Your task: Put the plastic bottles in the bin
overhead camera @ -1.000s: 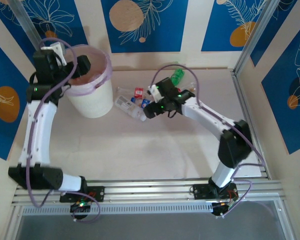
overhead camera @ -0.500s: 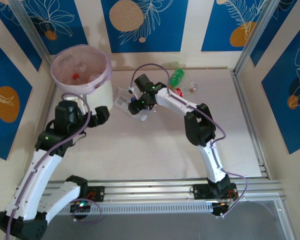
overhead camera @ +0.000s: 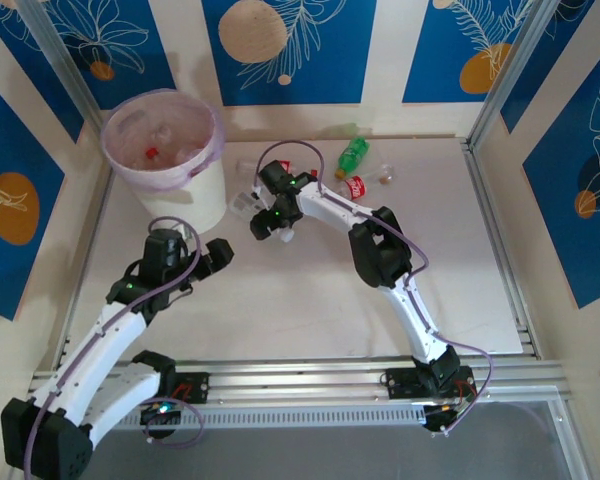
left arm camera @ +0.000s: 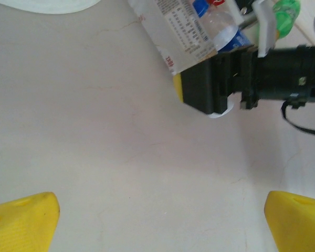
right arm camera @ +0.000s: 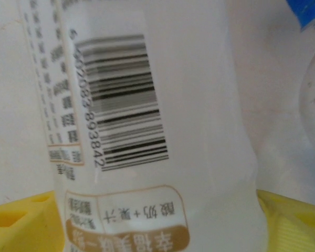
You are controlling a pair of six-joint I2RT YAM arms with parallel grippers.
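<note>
Several plastic bottles (overhead camera: 152, 152) lie already inside the bin (overhead camera: 185, 205), which stands at the far left of the table (overhead camera: 310, 300), so I judge the task is partly done. In front of the bin and a little to its right, the left gripper (overhead camera: 218, 254) hangs low over bare table. Its yellow fingers (left arm camera: 26, 215) stand wide apart with nothing between them, so it is free. Probably it waits there so as not to block the other arm.

Just right of the bin lies a white bottle (overhead camera: 243, 203) with a printed label, and the right gripper (overhead camera: 264, 220) is down on it. Seen from the wrist, the barcode (right arm camera: 123, 105) of this bottle sits between two yellow fingers (right arm camera: 21, 223), which seem to touch the bottle on both sides. Whether they already press it, I cannot tell. A blue-labelled bottle (left arm camera: 228, 31) lies just beside it, on the side away from the bin. Farther right of the bin, near the back wall, a green bottle (overhead camera: 352, 153) and a red-labelled bottle (overhead camera: 355, 186) lie apart, not yet collected.

Compared with one second ago, the left gripper is no longer over the rim of the bin. It has moved down and toward the front, and the inside of the bin is now open to see. The right gripper was then farther right of the bin, and it has come closer, onto the white bottle.
</note>
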